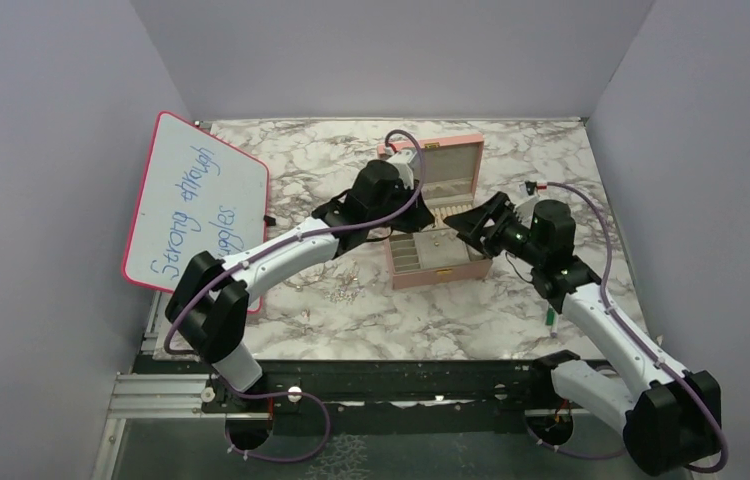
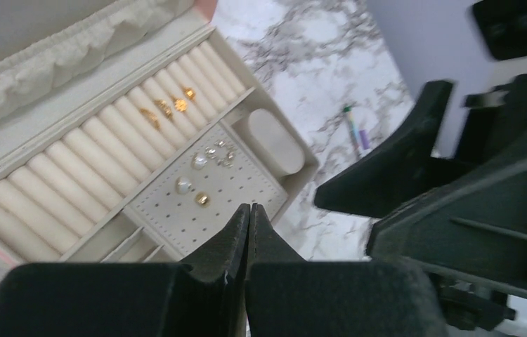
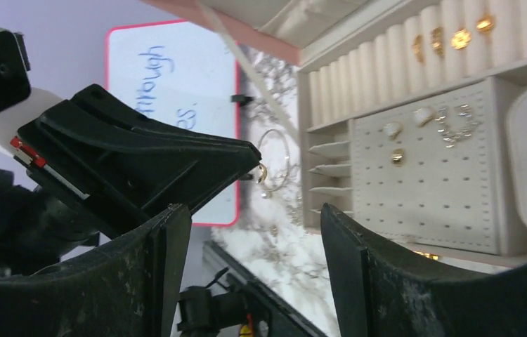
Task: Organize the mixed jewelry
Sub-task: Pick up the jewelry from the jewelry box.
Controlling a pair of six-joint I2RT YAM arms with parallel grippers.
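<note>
We note left jaws pinched fully shut on thin silver wire hoop (image 3: 289, 161), hanging above open pink jewelry box (image 1: 441, 270). Right jaws spread wide, holding nothing, close beside. Gold rings (image 2: 166, 109) sit in cream ring rolls (image 2: 71, 161); pearl studs (image 2: 184, 185) on perforated pad (image 2: 232, 196). Loose pieces (image 1: 343, 290) lie on marble counter (image 1: 291, 150).
</note>
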